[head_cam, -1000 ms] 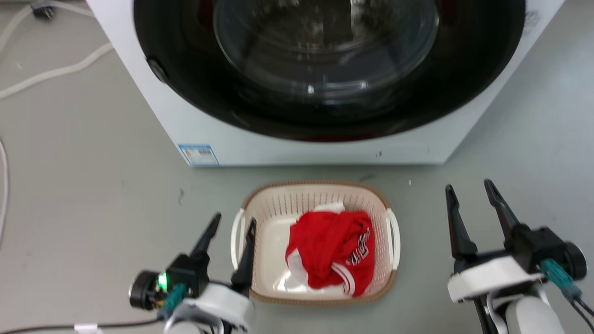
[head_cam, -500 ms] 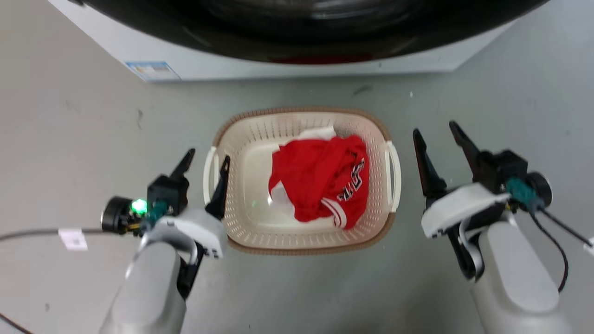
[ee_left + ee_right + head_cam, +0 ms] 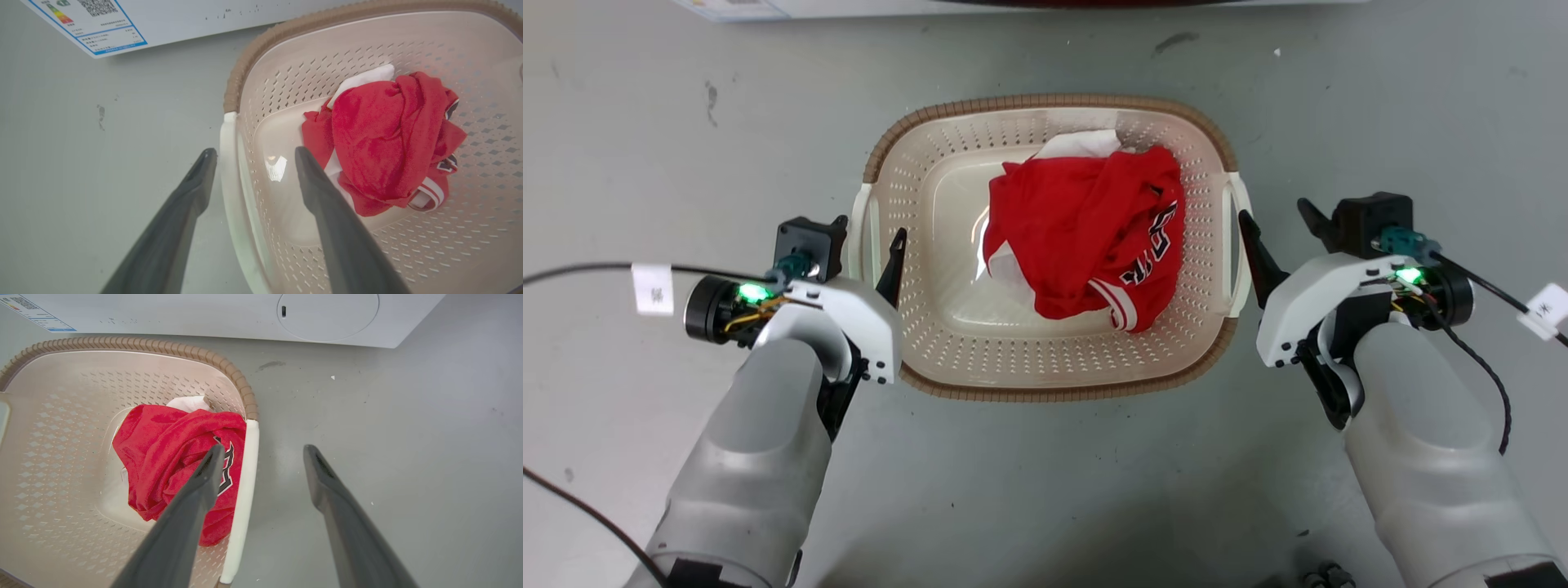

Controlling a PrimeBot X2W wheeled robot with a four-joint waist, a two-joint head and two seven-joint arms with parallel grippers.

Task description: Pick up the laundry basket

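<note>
Basket [image 3: 956,343] flat on grey floor [image 3: 1045,490], red garment [image 3: 1086,229] heaped in its right half, washer [image 3: 204,314] base just beyond its far rim. Left gripper [image 3: 254,152] spread wide astride left handle [image 3: 229,175]: one finger outside the basket wall, the other inside. Right gripper [image 3: 263,449] likewise wide apart astride right handle [image 3: 245,469], inner finger over the garment's edge. Nothing grasped by either; contact with the handles impossible to tell. Step in hand, by the look of it: lining up a two-sided grip, lift not yet begun. Next, probably: settle lower until fingers bracket each handle, close both together, then raise evenly to keep basket level and cloth unpinched.
</note>
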